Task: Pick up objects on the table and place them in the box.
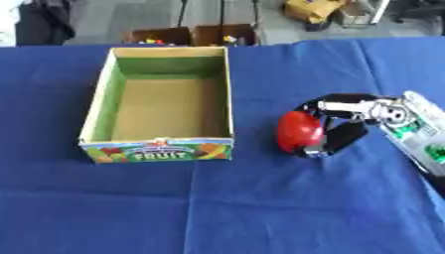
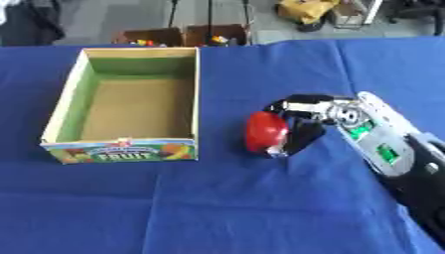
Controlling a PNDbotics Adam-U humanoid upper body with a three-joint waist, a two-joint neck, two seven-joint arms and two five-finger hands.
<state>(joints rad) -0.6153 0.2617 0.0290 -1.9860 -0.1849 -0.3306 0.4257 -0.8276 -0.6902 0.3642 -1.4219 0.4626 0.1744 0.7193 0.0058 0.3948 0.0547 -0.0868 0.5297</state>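
A round red object (image 1: pixel 298 130) lies on the blue tablecloth to the right of an open cardboard box (image 1: pixel 97 111) with green inner walls and a "FRUIT" label on its front. Nothing lies inside the box. My right hand (image 1: pixel 343 124) reaches in from the right edge and its black fingers and thumb are curled around the red object's right side. The silver and green forearm (image 2: pixel 378 141) shows behind it. My left hand shows in no view.
The blue cloth (image 1: pixel 217 208) covers the whole table. Past the far edge stand two brown boxes (image 1: pixel 195 34) holding small coloured things, and a yellow item (image 1: pixel 313 9) lies on the floor.
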